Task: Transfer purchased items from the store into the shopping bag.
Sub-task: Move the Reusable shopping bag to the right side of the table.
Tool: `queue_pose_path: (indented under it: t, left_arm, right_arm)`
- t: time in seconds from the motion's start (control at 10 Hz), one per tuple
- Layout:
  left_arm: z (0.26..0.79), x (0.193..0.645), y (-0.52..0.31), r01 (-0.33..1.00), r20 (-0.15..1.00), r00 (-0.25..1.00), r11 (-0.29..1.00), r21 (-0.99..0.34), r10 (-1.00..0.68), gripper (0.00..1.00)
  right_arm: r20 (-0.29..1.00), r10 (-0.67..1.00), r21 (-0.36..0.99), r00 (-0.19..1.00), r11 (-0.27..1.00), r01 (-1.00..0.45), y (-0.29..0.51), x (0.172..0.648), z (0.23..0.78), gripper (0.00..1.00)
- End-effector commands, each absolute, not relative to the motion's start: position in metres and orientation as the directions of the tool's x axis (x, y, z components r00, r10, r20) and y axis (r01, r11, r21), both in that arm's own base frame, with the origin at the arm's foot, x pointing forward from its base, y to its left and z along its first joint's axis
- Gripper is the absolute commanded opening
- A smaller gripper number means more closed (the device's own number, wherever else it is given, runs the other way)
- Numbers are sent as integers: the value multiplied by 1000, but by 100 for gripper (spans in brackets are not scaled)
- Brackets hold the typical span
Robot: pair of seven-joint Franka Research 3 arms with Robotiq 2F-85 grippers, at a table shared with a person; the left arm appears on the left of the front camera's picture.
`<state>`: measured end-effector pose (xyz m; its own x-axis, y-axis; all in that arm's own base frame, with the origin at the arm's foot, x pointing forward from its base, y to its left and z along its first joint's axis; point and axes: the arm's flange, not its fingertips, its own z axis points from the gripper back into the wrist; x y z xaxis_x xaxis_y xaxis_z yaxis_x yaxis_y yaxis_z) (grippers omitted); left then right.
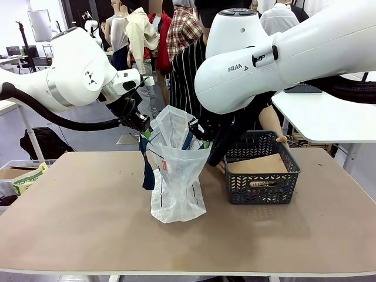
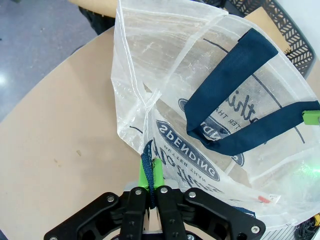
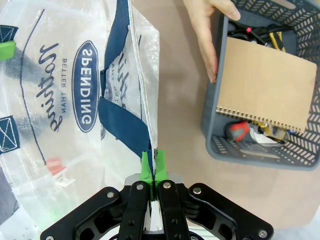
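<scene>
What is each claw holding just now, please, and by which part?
Each is shut on the shopping bag: the left claw pinches the top edge on one side, the right claw the top edge on the opposite side.

Shopping bag [image 1: 176, 194], basket [image 1: 261, 189] on table [image 1: 76, 205]

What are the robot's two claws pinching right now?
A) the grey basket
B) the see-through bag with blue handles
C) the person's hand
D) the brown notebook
B: the left gripper and the right gripper each have their green pads pressed shut on an edge of the shopping bag, one on each side of its mouth.
</scene>
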<state>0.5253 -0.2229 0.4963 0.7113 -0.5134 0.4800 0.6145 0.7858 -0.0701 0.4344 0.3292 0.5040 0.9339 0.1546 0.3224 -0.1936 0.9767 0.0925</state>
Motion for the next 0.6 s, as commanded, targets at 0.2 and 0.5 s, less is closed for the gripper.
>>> queue_pose_path:
  t: [0.2, 0.5]
  left_arm:
    - [498, 526, -222, 614, 476, 712, 786, -67, -516, 0]
    - [498, 526, -222, 614, 476, 712, 786, -67, -516, 0]
  right_arm:
    - [322, 151, 98, 934, 977, -192, 327, 434, 505, 0]
    - [322, 151, 98, 934, 977, -192, 327, 434, 505, 0]
